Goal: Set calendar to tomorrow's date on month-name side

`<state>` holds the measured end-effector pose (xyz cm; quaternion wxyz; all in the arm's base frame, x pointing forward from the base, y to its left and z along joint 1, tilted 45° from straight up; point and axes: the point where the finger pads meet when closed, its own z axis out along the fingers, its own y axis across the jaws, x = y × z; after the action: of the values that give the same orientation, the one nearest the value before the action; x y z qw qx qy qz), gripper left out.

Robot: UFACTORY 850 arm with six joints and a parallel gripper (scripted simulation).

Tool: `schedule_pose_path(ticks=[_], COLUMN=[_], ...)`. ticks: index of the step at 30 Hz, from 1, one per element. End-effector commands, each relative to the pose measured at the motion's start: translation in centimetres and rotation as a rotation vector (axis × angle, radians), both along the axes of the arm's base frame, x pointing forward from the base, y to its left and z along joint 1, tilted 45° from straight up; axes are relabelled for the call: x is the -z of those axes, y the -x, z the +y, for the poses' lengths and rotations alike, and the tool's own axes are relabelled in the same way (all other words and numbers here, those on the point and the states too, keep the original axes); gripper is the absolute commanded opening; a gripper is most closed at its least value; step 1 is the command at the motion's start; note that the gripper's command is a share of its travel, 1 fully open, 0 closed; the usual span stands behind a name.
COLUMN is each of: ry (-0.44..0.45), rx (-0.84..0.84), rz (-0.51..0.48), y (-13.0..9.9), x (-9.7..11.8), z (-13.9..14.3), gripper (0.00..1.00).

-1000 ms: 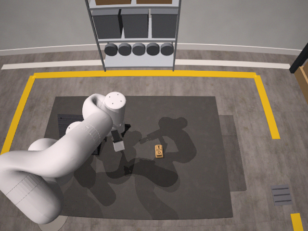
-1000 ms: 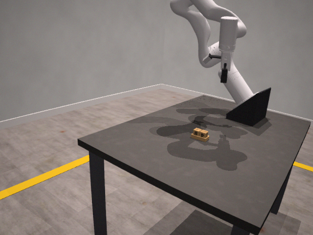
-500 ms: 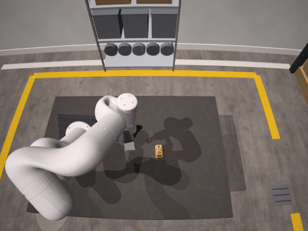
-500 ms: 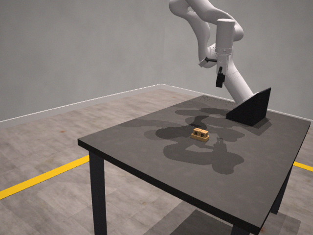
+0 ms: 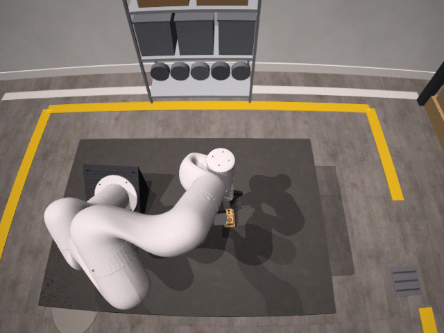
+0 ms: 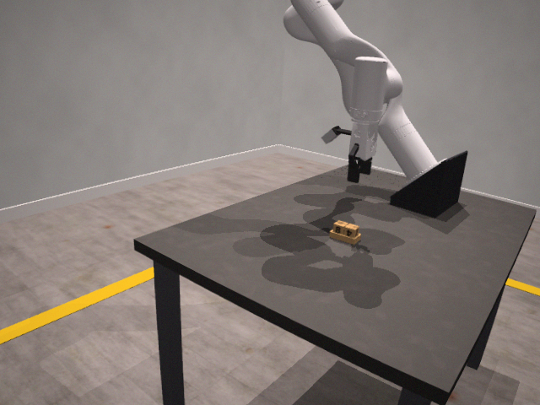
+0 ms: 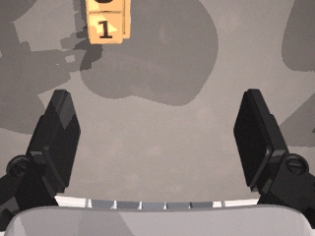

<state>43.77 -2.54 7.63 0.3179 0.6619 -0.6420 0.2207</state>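
The wooden calendar (image 5: 229,218) (image 6: 345,231) (image 7: 106,14) is a small tray with two cubes side by side, flat on the dark table (image 6: 244,278). In the exterior view the side facing that camera shows dark digits too small to read surely. My gripper (image 6: 357,172) (image 7: 157,109) is open and empty. It hangs well above the table, behind the calendar and apart from it. In the top view the arm mostly hides the gripper.
A black wedge-shaped base block (image 6: 431,187) (image 5: 107,172) stands at the back of the table where the arm is mounted. The arm's shadows fall across the table top around the calendar. A shelf rack (image 5: 195,50) stands on the floor beyond the table.
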Motion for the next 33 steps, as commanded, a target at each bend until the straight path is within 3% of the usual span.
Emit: schedule_pose_path(ticks=[1, 26, 33], ry=[0.002, 0.005, 0.027], rx=[0.012, 0.037, 0.188], rz=[-0.051, -0.085, -0.237], y=[-3.3, -3.91, -3.42], x=[1.99, 2.42, 2.27], z=[-1.92, -2.49, -2.84], gripper=[1.0, 1.0, 1.0])
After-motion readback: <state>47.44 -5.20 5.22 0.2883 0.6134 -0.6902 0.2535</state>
